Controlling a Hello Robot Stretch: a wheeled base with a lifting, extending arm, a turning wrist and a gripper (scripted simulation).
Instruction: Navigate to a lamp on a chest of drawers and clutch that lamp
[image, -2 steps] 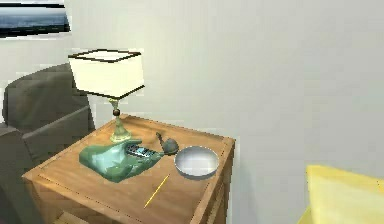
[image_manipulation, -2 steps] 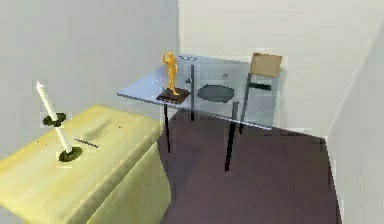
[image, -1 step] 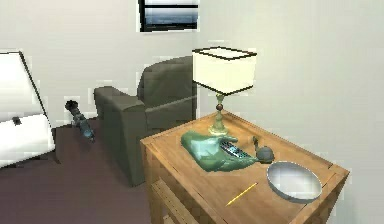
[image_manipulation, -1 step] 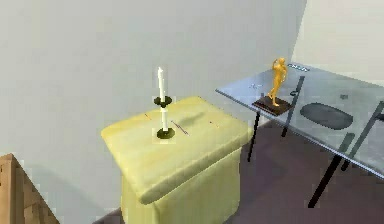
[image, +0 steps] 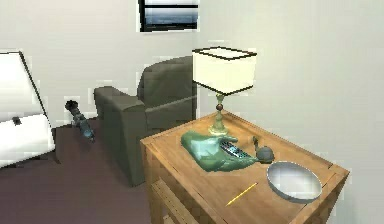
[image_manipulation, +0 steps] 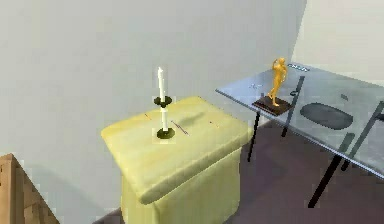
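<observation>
The navigating part is looking almost finished, as I judge it. In the forward view the lamp (image: 223, 75) is standing upright on the far corner of the chest of drawers (image: 172, 152), and the chest is filling the lower right of that picture, so the robot is standing near it. The clutching part is not yet done: the lamp is resting on the wooden top with its cream shade straight.

I cannot tell the state of the fingers from these pictures, so I am also not able to say how the lamp is lying relative to them, whether ahead, beside or below. My guess is that the base is needing some turning, so that the side on which the arm is reaching is facing the chest, and then the arm is needing lifting and extending toward the lamp's stem.

The forward view is giving what is lying around the lamp: a green crumpled thing (image: 210, 148) just beside its foot, a grey bowl (image: 293, 181) and a yellow pencil (image: 242, 192) nearer the front edge, and a dark armchair (image: 140, 110) behind the chest.

The arm side view is looking at another part of the room. There a white candle (image_manipulation: 159, 85) is standing on a pale yellow block (image_manipulation: 190, 155), and to its right a golden statue (image_manipulation: 277, 80) is standing on a glass table (image_manipulation: 240, 92). A wooden corner (image_manipulation: 12, 190) is appearing at the lower left (possibly the edge of the same chest, but I cannot be sure).
</observation>
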